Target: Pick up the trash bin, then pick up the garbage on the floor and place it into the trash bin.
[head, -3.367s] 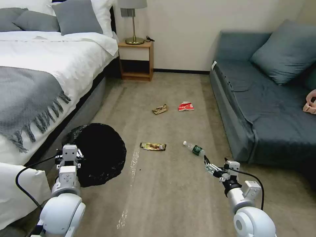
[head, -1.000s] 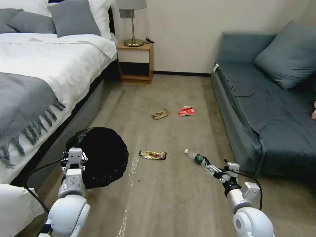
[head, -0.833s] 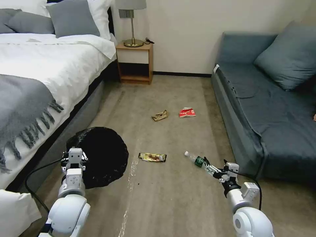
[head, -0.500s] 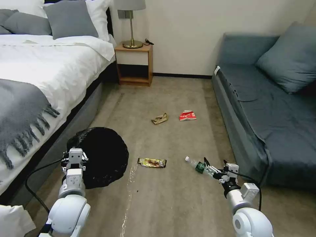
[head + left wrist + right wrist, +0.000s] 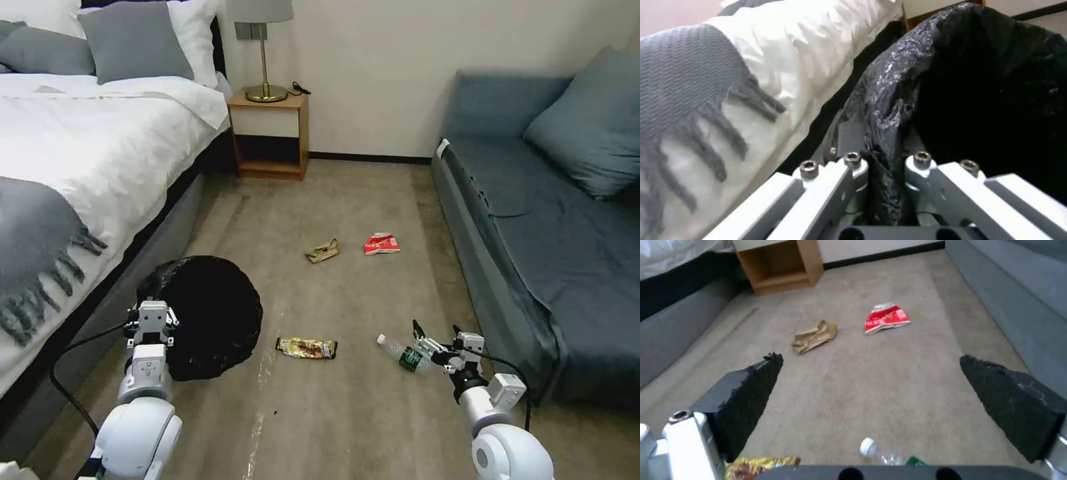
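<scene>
Right gripper [image 5: 435, 339] well above bottle [image 5: 401, 353]

The trash bin [image 5: 207, 317] is a round thing lined with a glossy, crinkly black bag, tipped so its dark mouth faces the camera, down by the foot of the bed. On the carpet there's a yellow-brown snack wrapper [image 5: 307, 347] lying flat just beside it, a clear bottle [image 5: 400, 352] with a green label and white cap on its side, and farther off a crumpled tan paper scrap [image 5: 323, 251] near a red-and-white packet [image 5: 381, 244].
</scene>
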Tool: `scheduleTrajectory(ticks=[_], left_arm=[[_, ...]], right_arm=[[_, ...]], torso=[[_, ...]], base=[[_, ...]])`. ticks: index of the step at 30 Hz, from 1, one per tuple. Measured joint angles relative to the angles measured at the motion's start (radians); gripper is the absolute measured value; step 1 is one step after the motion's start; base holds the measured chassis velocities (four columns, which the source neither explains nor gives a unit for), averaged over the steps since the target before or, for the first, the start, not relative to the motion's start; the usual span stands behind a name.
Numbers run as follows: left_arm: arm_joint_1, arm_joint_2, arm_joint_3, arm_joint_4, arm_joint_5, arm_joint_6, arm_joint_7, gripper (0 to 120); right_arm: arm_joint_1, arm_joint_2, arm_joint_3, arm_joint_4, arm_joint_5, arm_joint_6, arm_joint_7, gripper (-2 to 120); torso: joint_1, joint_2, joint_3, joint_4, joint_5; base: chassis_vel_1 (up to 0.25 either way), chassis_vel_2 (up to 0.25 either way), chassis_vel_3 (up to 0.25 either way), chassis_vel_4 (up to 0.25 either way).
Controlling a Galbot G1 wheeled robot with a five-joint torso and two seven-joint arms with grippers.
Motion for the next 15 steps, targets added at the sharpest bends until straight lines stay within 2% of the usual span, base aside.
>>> scheduleTrajectory(ticks=[15], left_arm=[[0.011, -0.01, -0.002, -0.003, 0.006, -0.01, 0.001, 4]], right_arm=[[0.004, -0.006, -0.007, -0.013, -0.001, 0.001, -0.001, 100]], torso=[[0.0, 0.0, 0.0, 0.0, 0.0001]], base=[[-0.107, 0.111, 0.101, -0.107]])
